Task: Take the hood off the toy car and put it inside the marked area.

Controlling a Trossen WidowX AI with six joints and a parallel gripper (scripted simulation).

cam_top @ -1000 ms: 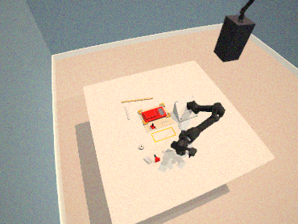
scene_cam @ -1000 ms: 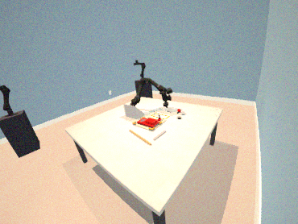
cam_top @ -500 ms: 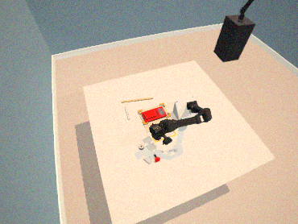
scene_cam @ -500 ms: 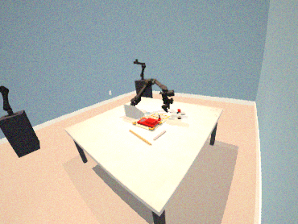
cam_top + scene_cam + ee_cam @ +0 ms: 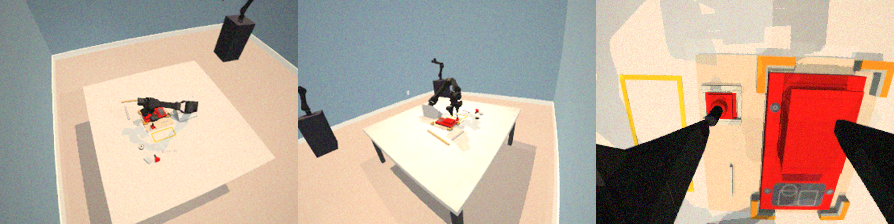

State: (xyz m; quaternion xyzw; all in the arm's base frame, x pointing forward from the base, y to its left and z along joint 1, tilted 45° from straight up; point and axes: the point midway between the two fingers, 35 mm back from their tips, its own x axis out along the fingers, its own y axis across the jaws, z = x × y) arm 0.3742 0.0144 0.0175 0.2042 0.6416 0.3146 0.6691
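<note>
Above the red toy car my pincer hangs spread wide, nothing between its fingers. The hood, which I take to be the raised red panel, is still on the car, beside the yellow outline. I judge it light, stiff and rather slick; I'd grip its long sides squarely, midway along, clear of the red knob. The desk is pale and flat, the walls blue, the floor peach.
</note>
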